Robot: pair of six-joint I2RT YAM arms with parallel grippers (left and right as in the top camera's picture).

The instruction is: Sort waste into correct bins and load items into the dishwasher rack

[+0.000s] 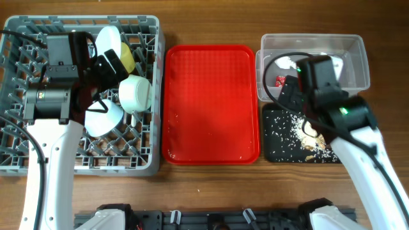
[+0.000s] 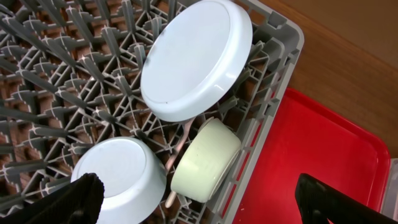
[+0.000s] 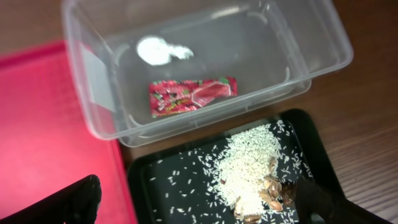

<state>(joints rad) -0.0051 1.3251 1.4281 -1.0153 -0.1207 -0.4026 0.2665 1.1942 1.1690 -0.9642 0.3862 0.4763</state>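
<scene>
Rack: The big square grey plastic rack with pegs (image 1: 19,160) sits at the left end of the wooden tabletop (image 1: 211,191). Its pegs keep dishes propped up and apart.
Plate: The pale blue round plate (image 2: 196,59) leans on the pegs near the rack's far corner, by the red side.
Bowls and cup: Two pale whitish bowls (image 1: 135,92) (image 1: 104,118) lie in the rack, tipped over or bottom up, I think so that water runs off. The small yellow cup (image 1: 128,59) peeks out beside the plate.
Left pincer: The left pincer (image 2: 198,186) hangs over the rack. Its fingers are spread wide and hold nothing.
Dry rubbish: The crinkled red snack wrapper (image 3: 193,94) and the small crumpled white tissue (image 3: 158,51) lie in the clear plastic tub (image 3: 323,37).
Food bits: The beige rice scraps (image 3: 245,165) are piled on the shallow black tray (image 3: 161,180), just beside the tub, kept apart from the dry rubbish.
Right pincer: The right pincer (image 3: 199,183) hovers over the black tray, fingers spread, holding nothing.
Middle: The big flat red serving tray (image 1: 211,102) lies between the rack and the bins with nothing on it.
Fork and spoon: I cannot pick them out for sure.
How far: It looks almost done to me.
</scene>
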